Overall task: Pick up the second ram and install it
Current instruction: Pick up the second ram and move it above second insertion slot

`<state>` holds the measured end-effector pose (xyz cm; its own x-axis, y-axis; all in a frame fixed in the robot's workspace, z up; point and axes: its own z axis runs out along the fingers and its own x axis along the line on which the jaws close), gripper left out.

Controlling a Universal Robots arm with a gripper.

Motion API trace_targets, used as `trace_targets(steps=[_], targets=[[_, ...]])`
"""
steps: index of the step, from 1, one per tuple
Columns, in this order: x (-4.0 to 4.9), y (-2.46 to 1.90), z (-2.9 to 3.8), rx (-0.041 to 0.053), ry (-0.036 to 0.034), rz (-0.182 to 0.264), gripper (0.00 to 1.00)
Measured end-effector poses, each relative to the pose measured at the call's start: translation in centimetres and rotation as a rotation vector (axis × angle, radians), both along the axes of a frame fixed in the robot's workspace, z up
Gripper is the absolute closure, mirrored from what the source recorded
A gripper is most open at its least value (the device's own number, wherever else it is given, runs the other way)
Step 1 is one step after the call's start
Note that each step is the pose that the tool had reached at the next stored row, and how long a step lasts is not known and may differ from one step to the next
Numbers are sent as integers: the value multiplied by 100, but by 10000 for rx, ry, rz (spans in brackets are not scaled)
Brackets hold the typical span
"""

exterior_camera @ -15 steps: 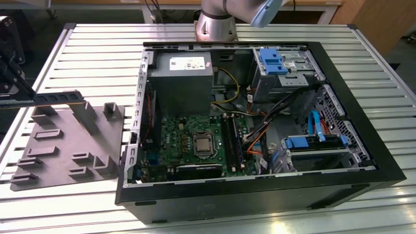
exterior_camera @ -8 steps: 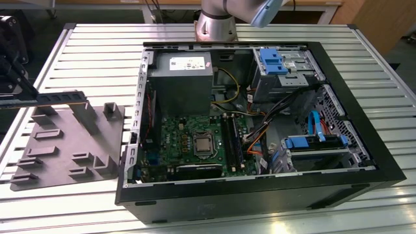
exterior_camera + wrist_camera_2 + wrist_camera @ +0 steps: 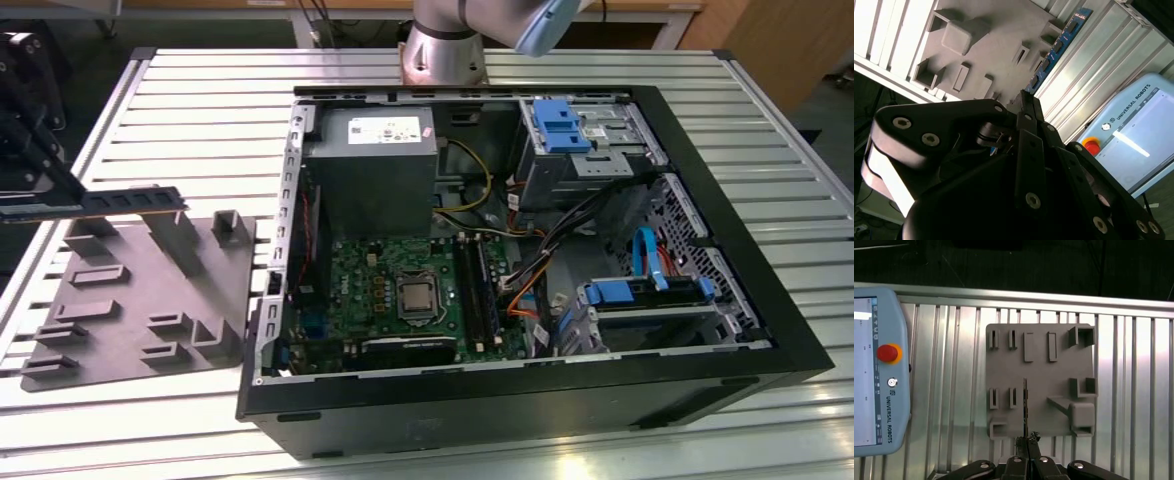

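Observation:
My gripper (image 3: pixel 38 196) is at the exterior view's far left, shut on the middle part of the second ram (image 3: pixel 134 198). The ram is a long dark stick with a row of chips, held level on its edge well above the grey moulded tray (image 3: pixel 147 310). In the first wrist view the ram (image 3: pixel 1025 407) shows edge-on, running out from the closed fingertips (image 3: pixel 1024 441) across the tray (image 3: pixel 1039 380). In the second wrist view its chips (image 3: pixel 1056 47) show beyond the fingers (image 3: pixel 1026 107). The motherboard's long black sockets (image 3: pixel 478 290) lie inside the open computer case (image 3: pixel 694 370).
The case holds a grey power supply (image 3: pixel 371 160), a processor socket (image 3: pixel 416 294), blue drive brackets (image 3: pixel 561 125) and bundled cables (image 3: pixel 534 290). A teach pendant (image 3: pixel 879 370) lies beside the tray on the ribbed metal table (image 3: pixel 200 110). The arm's base (image 3: pixel 443 50) stands behind the case.

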<state>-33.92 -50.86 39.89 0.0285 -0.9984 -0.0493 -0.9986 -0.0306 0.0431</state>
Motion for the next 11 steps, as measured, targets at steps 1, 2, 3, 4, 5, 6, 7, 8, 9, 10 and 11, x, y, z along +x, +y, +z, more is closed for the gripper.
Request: trace_targets(steps=[1, 2, 3, 4, 5, 6, 7, 8, 9, 10, 11], targets=[[5, 0, 0, 0, 0, 0, 88], [10, 0, 0, 0, 1, 0, 88], [16, 0, 0, 0, 0, 0, 88], [20, 0, 0, 0, 0, 0, 88], [25, 0, 0, 0, 0, 0, 88], [29, 0, 0, 0, 0, 0, 88], [34, 0, 1, -1, 0, 0, 88], [39, 0, 1, -1, 1, 0, 88], [43, 0, 0, 0, 0, 0, 88], [49, 0, 0, 0, 0, 0, 88], [54, 0, 0, 0, 0, 0, 88]])
